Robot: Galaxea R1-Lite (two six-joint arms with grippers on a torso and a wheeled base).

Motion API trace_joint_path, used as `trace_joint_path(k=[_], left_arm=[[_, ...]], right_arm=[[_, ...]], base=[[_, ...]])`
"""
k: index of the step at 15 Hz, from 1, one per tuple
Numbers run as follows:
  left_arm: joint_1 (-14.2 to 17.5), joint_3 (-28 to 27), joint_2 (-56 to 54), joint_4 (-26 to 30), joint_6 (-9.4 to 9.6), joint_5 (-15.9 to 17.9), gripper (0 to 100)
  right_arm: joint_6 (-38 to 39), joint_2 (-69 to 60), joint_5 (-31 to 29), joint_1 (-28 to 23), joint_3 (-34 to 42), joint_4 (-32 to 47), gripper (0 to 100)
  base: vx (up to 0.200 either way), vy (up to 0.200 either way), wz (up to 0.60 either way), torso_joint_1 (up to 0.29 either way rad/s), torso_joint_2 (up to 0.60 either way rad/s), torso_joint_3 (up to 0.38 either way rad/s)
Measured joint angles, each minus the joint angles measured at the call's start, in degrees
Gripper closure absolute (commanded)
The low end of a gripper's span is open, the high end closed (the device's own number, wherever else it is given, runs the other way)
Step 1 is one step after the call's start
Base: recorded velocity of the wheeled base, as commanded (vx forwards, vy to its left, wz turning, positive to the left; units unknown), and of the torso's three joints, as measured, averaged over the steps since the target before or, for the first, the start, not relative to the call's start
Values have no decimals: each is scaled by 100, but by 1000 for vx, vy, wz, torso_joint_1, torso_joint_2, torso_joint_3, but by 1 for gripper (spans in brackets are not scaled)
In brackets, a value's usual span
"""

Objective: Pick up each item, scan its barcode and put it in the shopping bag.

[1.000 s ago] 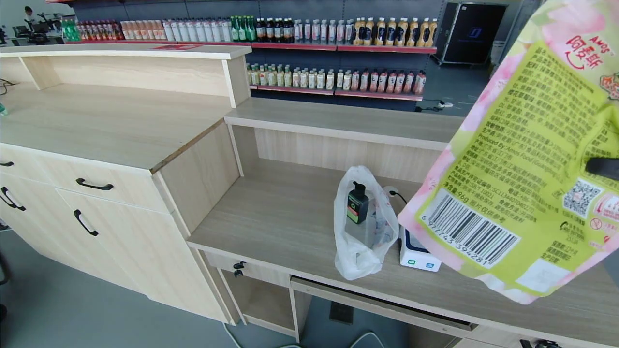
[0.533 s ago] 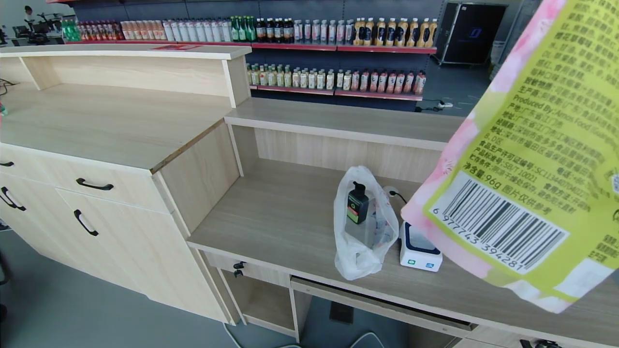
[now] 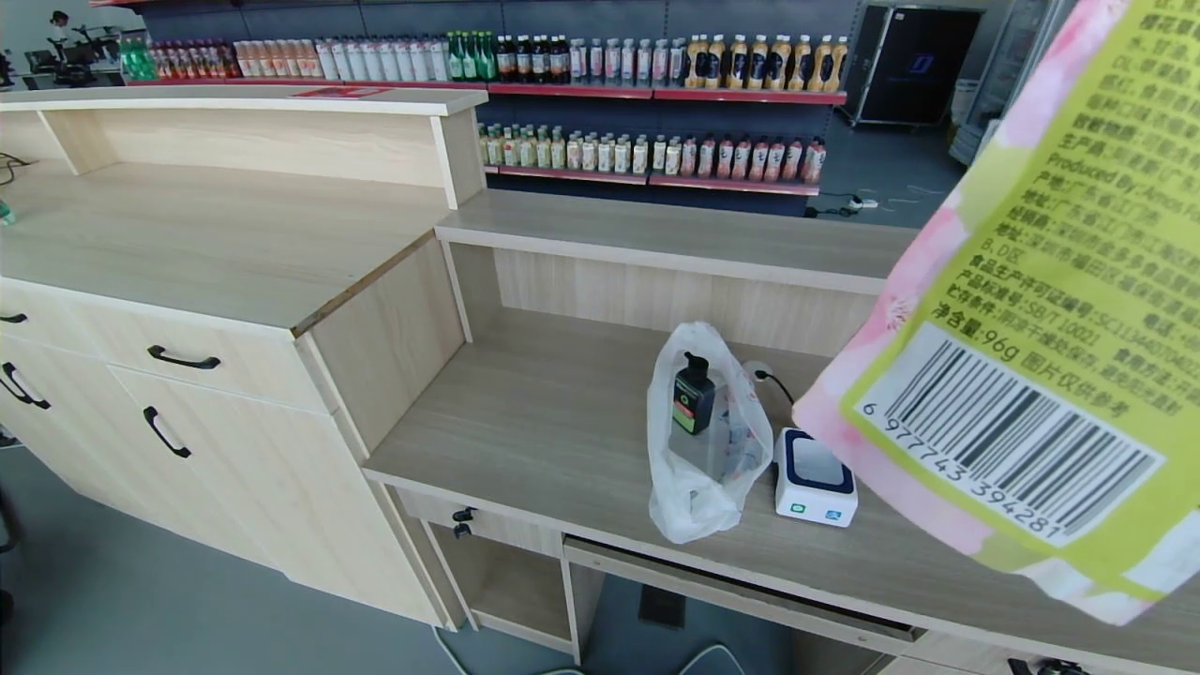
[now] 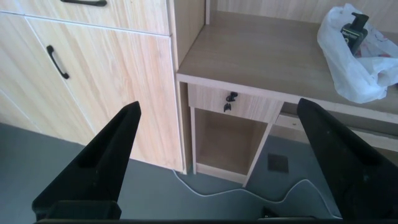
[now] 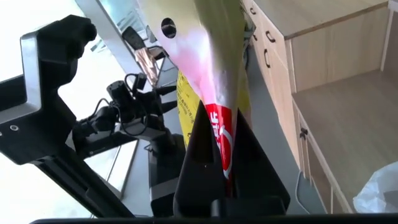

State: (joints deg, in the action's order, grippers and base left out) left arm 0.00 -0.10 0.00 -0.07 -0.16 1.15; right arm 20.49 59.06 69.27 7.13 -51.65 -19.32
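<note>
A green and pink snack pouch point(image 3: 1050, 309) hangs close to the head camera at the right, barcode facing it, above the desk's right end. My right gripper point(image 5: 222, 124) is shut on the pouch point(image 5: 205, 56) near one edge. A white plastic shopping bag point(image 3: 703, 459) stands open on the desk with a black pump bottle point(image 3: 694, 398) inside. Just right of it sits the white scanner point(image 3: 814, 478) with a dark blue top. My left gripper point(image 4: 219, 106) is open and holds nothing, well above desk height in front of the desk's left corner, with the bag point(image 4: 348, 62) off to one side.
The wooden desk point(image 3: 562, 422) has a raised back ledge and a pull-out tray under its front edge. A taller counter point(image 3: 206, 234) with drawers adjoins on the left. Shelves of bottles point(image 3: 600, 61) line the far wall. A cable runs behind the scanner.
The pouch has shifted to the right and nearer the head camera, uncovering the scanner's top. The bag, bottle and scanner have stayed put.
</note>
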Motion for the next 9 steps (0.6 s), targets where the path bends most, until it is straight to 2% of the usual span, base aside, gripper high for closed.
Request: trace_joint_path(k=[3, 9], left_arm=[[0, 0, 0, 0, 0, -2, 0], [0, 0, 0, 0, -2, 0, 0]], right_arm=[[347, -210, 1, -13, 96, -22, 100], [373, -344, 0, -39, 69, -52, 100]], base=[[0, 0, 0, 0, 0, 0], [0, 0, 0, 0, 0, 0]])
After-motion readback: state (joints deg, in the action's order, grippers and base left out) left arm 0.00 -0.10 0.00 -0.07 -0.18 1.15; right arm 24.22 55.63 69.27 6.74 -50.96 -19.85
